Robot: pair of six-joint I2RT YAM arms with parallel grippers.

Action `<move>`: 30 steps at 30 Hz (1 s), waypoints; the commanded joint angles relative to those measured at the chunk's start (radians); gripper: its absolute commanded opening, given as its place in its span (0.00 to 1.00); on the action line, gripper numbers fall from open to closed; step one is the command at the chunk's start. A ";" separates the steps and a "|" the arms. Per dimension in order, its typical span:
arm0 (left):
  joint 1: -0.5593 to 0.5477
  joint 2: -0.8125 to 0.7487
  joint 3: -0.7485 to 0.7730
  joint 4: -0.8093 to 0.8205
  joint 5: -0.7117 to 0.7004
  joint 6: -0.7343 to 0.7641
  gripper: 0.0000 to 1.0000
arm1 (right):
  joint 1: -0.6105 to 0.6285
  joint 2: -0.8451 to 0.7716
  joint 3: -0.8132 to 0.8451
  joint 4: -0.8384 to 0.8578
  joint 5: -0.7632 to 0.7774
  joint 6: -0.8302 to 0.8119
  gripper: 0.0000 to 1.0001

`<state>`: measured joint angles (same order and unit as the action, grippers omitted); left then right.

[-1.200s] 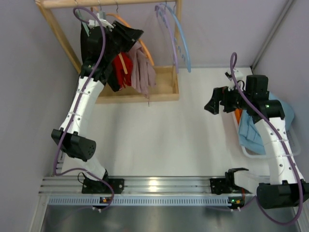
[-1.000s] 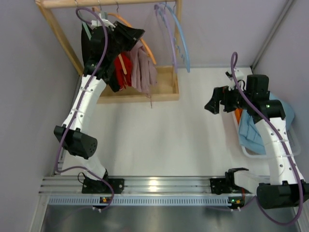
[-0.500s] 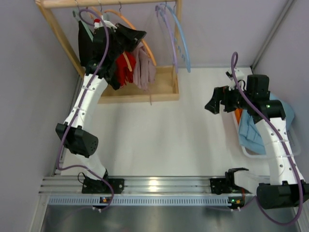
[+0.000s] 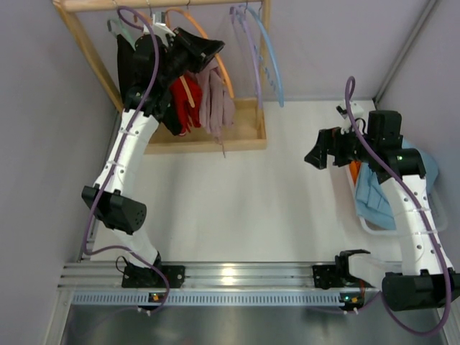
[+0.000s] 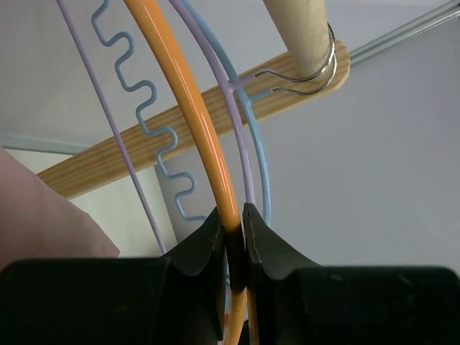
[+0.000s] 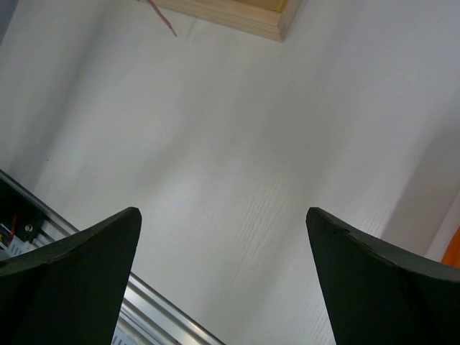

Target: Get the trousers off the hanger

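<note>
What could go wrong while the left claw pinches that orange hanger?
The left claw pinches the thin orange hanger with its fingertips only, so it could slip or twist free.
The lilac hanger and blue hanger sit right behind it and might snag.
The trousers hang against the red garment, which could be dragged along.

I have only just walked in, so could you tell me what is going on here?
The left pincer is shut on the orange hanger at the wooden rack. The pink trousers hang from that hanger, not yet removed, beside a red garment. The right pincer is open over the table, holding nothing.
</note>
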<state>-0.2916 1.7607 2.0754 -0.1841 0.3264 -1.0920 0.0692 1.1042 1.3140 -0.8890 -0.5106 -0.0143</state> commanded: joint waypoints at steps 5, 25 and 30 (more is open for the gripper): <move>-0.020 -0.115 0.034 0.221 0.059 -0.009 0.00 | -0.012 -0.029 0.053 0.054 -0.065 -0.012 0.99; -0.073 -0.374 -0.336 0.221 0.158 -0.149 0.00 | 0.021 -0.153 -0.002 0.364 -0.250 -0.007 0.99; -0.084 -0.438 -0.423 0.221 0.180 -0.158 0.00 | 0.090 -0.195 -0.085 0.571 -0.218 0.010 0.99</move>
<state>-0.3676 1.4101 1.6630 -0.1287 0.4709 -1.2427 0.1123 0.9268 1.2549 -0.5171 -0.7139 -0.0093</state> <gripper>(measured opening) 0.171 0.993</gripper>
